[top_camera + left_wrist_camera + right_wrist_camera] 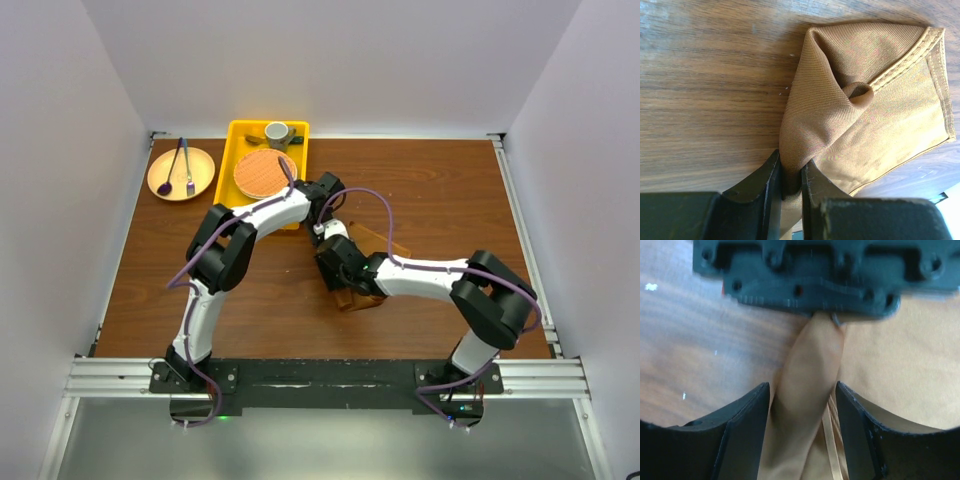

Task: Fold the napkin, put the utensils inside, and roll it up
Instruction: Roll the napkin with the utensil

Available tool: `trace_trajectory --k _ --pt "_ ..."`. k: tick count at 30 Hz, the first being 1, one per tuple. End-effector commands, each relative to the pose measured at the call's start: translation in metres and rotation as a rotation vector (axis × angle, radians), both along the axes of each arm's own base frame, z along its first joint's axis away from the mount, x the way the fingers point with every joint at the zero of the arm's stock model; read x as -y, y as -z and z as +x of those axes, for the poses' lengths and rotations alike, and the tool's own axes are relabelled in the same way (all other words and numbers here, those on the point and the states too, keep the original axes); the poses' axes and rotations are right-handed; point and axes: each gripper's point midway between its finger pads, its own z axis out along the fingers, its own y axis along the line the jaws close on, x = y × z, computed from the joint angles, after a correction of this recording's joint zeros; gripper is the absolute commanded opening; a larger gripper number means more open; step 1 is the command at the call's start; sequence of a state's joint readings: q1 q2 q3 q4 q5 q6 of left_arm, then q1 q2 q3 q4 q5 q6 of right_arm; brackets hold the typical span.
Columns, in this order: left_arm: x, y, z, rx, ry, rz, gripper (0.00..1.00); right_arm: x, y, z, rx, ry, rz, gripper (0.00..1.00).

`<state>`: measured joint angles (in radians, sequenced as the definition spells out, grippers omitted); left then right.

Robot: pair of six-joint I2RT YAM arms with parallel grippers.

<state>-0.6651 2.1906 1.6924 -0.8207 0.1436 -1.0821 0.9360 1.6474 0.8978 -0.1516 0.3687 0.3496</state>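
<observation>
Both grippers on the napkin [875, 100], middle of the table [450, 190].
right gripper [802, 390]: jaws spread, straddling a raised ridge of the cloth, close on both sides. left gripper [791, 162], just beyond: jaws pinching the ridge's far end, lifted off the wood; the rest lies folded. yellow tray [240, 135] holding the orange mat [262, 172] at the far edge.

— Where is it tight?
— Mid-table: the left gripper [810, 280] hangs just ahead of the right gripper [802, 390], whose jaws straddle a raised ridge of napkin [807, 365]. Nothing passes between them.
— And further back?
— The tray [240, 140] and plate [202, 160] block the back left. The table [450, 190] on the right side offers free room to pass.
</observation>
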Motion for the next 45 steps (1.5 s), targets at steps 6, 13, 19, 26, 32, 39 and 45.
trace_trajectory --k 6,13,19,26,32,39,45 --pt "-0.032 0.032 -0.025 -0.106 0.006 0.125 0.0 0.002 -0.001 0.011 0.033 0.106 0.062 0.24" --pt "-0.028 0.03 -0.017 -0.051 0.093 0.079 0.0 0.015 0.009 0.013 -0.052 0.104 0.176 0.04" --pt "-0.011 0.008 0.004 0.104 0.237 -0.089 0.39 -0.001 0.021 0.004 -0.209 -0.01 0.345 0.0" --pt "-0.025 -0.059 0.046 0.342 0.271 -0.17 0.77 -0.003 0.025 -0.007 -0.352 -0.019 0.567 0.0" --pt "-0.033 -0.105 0.052 0.465 0.262 -0.234 0.84 0.004 0.027 0.006 -0.489 0.028 0.785 0.0" --pt "-0.015 -0.108 0.031 0.493 0.281 -0.402 0.54 0.016 0.043 0.002 -0.707 0.154 0.974 0.0" --pt "0.021 -0.083 0.024 0.493 0.316 -0.481 0.14 0.026 0.068 -0.005 -0.792 0.195 0.919 0.0"
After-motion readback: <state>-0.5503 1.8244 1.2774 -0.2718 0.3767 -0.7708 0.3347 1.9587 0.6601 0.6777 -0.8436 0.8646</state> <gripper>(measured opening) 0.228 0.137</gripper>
